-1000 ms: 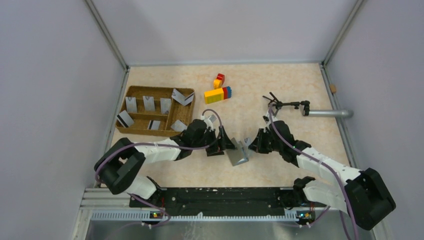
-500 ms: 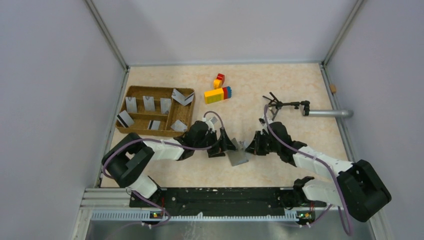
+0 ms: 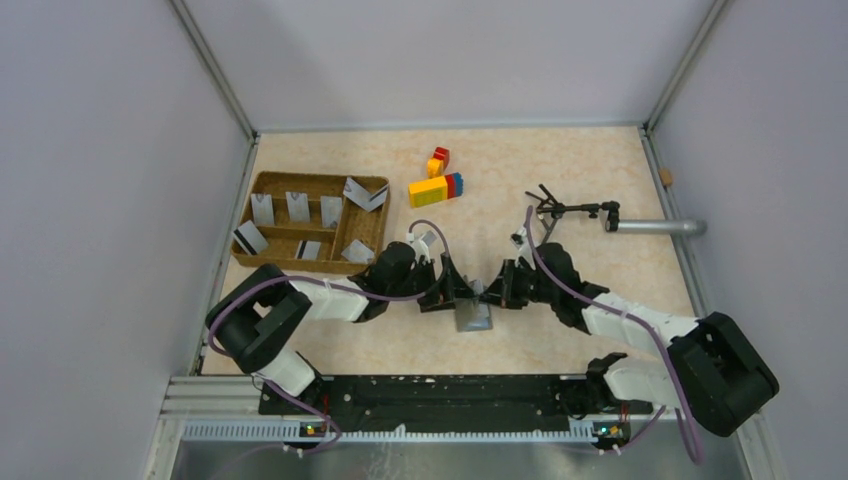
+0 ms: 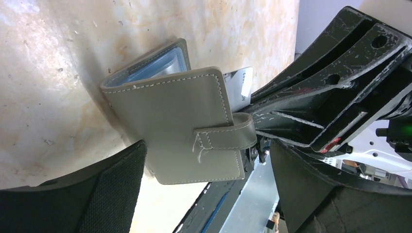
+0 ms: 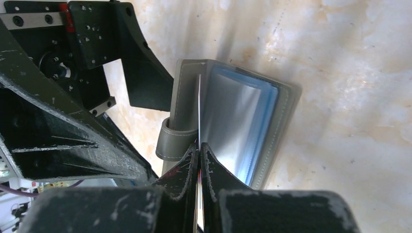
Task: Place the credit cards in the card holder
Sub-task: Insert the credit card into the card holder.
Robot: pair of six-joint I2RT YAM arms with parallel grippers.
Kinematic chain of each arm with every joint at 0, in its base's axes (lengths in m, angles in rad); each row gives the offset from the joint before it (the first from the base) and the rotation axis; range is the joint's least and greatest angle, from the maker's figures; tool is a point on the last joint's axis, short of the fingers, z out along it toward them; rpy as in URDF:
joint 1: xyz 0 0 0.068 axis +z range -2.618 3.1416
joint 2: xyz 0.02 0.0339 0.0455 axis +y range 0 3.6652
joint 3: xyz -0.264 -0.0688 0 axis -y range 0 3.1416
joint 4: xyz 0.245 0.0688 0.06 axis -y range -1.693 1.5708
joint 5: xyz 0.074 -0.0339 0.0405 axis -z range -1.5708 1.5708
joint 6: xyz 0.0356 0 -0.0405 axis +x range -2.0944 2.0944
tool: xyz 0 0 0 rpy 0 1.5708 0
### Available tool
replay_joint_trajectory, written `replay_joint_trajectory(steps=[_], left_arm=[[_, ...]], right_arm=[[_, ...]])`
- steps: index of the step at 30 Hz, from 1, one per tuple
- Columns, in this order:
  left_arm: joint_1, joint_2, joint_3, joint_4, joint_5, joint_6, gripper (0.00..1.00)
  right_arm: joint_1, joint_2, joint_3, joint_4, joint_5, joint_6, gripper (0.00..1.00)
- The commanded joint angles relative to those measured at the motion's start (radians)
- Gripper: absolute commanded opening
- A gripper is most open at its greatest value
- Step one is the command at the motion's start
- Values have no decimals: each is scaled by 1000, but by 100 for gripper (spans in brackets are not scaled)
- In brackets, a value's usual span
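The card holder (image 3: 473, 316) lies half open on the table between both grippers. In the left wrist view its grey cover and strap (image 4: 184, 126) fill the middle, and my left gripper (image 4: 209, 194) stands wide open astride its near edge. My right gripper (image 5: 199, 145) is shut on a thin silver credit card (image 5: 199, 107). Seen edge-on, the card reaches in between the cover and the blue-clear sleeves (image 5: 238, 121). A corner of that card (image 4: 241, 82) shows behind the cover. Several more credit cards (image 3: 298, 206) stand in the wicker tray (image 3: 262, 180).
The brown wicker tray sits at the left by the wall. Coloured toy bricks (image 3: 436, 188) and a smaller red-yellow block (image 3: 438, 160) lie at the back middle. A black clip tool (image 3: 560, 209) on a grey rod (image 3: 655, 227) reaches in from the right.
My right gripper has moved left with the card, closing in on the card holder. The holder has shifted slightly left and turned squarer. The left gripper has barely moved.
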Motion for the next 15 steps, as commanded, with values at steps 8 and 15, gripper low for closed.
replay_joint_trajectory(steps=[8, 15], left_arm=[[-18, -50, 83, -294, -160, 204, 94], [-27, -107, 137, -471, -261, 275, 94]], right_arm=[[40, -79, 28, -46, 120, 24, 0], [40, -137, 35, -108, 169, 12, 0]])
